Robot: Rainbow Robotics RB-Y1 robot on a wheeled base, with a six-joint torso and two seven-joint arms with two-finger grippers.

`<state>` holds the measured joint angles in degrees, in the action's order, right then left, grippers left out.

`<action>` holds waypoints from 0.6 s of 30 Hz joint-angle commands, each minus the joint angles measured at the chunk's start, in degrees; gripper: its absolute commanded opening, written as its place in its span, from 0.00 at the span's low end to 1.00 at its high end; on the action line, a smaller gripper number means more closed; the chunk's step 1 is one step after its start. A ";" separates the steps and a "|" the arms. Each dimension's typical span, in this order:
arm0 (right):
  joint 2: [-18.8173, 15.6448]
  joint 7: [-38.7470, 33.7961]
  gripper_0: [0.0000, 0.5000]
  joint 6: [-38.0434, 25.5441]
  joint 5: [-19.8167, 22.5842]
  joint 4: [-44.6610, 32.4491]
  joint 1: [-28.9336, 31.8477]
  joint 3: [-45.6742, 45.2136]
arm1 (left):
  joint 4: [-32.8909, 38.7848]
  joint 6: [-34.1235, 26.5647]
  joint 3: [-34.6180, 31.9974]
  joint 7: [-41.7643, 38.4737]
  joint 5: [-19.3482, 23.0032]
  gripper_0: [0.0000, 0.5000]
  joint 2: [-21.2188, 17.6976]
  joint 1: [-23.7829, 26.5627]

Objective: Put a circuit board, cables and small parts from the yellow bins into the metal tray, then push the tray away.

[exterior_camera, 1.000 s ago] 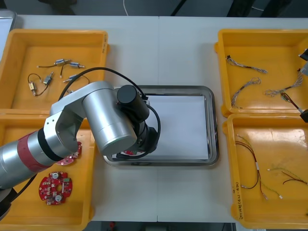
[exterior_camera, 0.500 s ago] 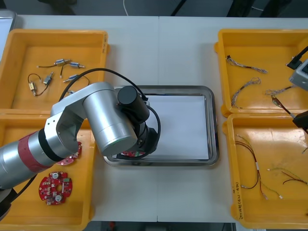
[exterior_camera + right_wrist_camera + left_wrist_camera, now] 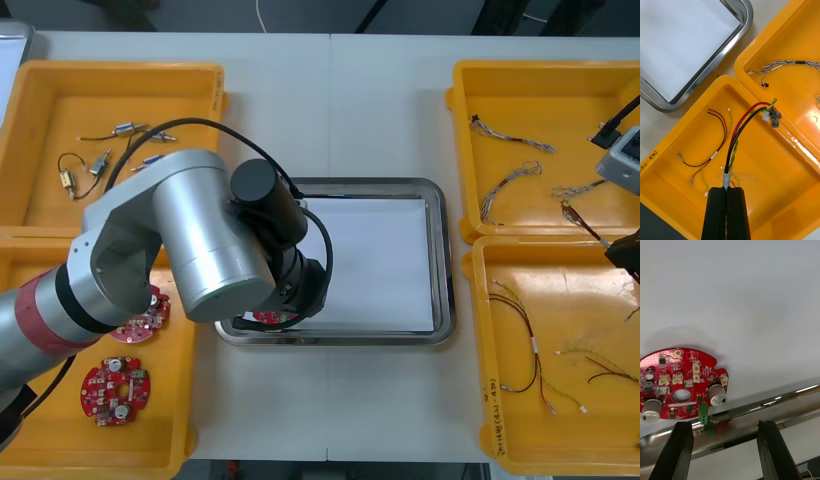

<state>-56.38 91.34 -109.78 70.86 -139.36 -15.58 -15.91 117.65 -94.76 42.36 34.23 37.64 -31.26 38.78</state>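
The light table [image 3: 330, 100] has the metal tray [image 3: 440, 260] in the middle, white inside, and yellow bins at both sides. My left claw [image 3: 724, 424] hangs over the tray's near left corner with its fingers spread wide. A round red circuit board [image 3: 677, 367] lies flat on the white, just inside the rim, and nothing pinches it. So I think the board step is done. Two more red boards [image 3: 115, 390] wait in the near left bin. My right claw [image 3: 727, 189] is above the near right bin [image 3: 478, 350]. Its fingers are pressed tight on a cable bundle [image 3: 732, 157] of red, black and twisted yellow-green wires. The bundle sticks out past the fingertips, with its far end over the wall between the two right bins. I think the cable step is on now. Next, the bundle should go across to the white part and be let go there. There is small black writing [image 3: 650, 159] on that bin's rim, but I cannot read it.
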 commanded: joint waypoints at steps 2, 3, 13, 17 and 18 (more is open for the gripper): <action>-2.24 1.12 0.00 -0.22 -0.46 -1.26 -1.48 0.71 | 5.92 -4.82 -7.11 -4.25 3.14 1.00 -3.54 2.09; -2.24 1.12 0.00 -0.22 -0.46 -1.35 -1.48 0.71 | 6.19 -5.17 -7.64 -4.17 3.49 1.00 -3.90 2.09; -2.24 1.12 0.00 -0.22 -0.28 -1.61 -1.74 0.79 | 7.15 -11.06 -19.95 -3.11 12.28 1.00 -9.52 2.09; -2.24 0.50 0.00 -0.22 0.07 -2.14 -3.85 2.64 | 7.15 -13.43 -24.52 -2.85 15.27 1.00 -12.16 2.00; -2.24 0.33 0.00 -0.22 -0.11 -2.14 -4.73 3.43 | 7.15 -14.05 -25.66 -2.85 15.97 1.00 -12.95 2.00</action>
<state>-56.39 91.34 -109.79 70.84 -139.81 -16.50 -15.26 122.74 -107.04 20.70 34.23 51.45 -40.31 38.79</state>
